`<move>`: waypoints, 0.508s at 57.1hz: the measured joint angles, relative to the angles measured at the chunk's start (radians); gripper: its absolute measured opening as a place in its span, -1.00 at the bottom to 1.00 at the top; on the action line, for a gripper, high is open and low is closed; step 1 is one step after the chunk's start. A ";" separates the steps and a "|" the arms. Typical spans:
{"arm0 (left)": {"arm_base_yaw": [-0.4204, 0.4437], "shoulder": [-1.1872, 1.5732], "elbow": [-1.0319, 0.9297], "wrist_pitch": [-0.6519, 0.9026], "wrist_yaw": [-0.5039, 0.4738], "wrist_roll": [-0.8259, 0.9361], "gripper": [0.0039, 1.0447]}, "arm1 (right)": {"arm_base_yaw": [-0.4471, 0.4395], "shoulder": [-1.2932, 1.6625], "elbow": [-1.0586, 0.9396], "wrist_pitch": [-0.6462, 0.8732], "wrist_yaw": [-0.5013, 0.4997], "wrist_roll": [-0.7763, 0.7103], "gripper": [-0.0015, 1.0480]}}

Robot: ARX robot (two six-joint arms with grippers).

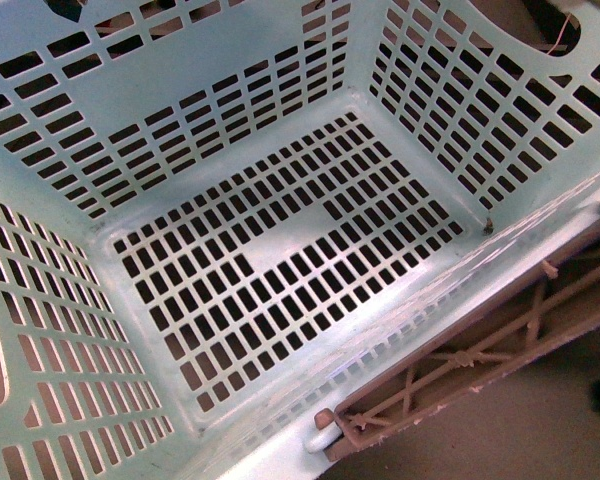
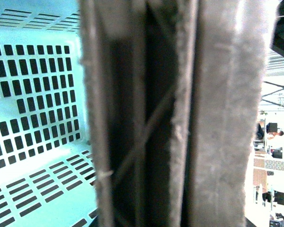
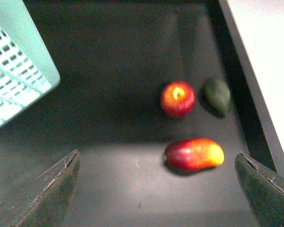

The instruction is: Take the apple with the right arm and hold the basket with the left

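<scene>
Front view: I'm looking down into the basket (image 1: 280, 45) and it is empty. One brown handle (image 1: 460, 360) lies folded along the near rim. Neither arm shows here.

Left wrist view: a handle (image 2: 146, 118) fills the frame, right up against the camera, with the basket's slotted wall (image 2: 38, 158) beside it. No fingers show, so I cannot tell whether the left gripper is clamped on it. I'd guess the hold is made or nearly so.

Right wrist view: the right gripper (image 3: 156, 153) is spread wide and holding nothing, above the dark surface (image 3: 109, 71). The apple (image 3: 178, 98) sits ahead of it, untouched, beyond an elongated red-and-yellow fruit (image 3: 194, 154) and just beside a dark green fruit (image 3: 217, 97). The basket's corner (image 3: 33, 52) is well off to the other side. The pick is all still to do: reach past the nearer fruit, descend and close.
</scene>
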 joint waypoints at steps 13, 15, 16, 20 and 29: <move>0.000 0.000 0.001 0.000 0.001 0.001 -0.73 | -0.127 0.134 0.001 0.128 -0.095 -0.065 0.83; 0.000 0.000 0.001 0.000 0.002 0.000 -0.73 | -0.159 0.177 0.001 0.171 -0.119 -0.085 0.83; 0.000 0.000 0.001 0.000 0.002 0.000 -0.73 | -0.181 0.211 0.001 0.202 -0.135 -0.096 0.83; 0.000 0.000 0.001 0.000 0.000 0.001 -0.73 | -0.261 0.379 0.001 0.361 -0.191 -0.160 0.83; 0.000 0.000 0.001 0.000 0.000 0.001 -0.73 | -0.322 0.761 0.021 0.683 -0.208 -0.278 0.83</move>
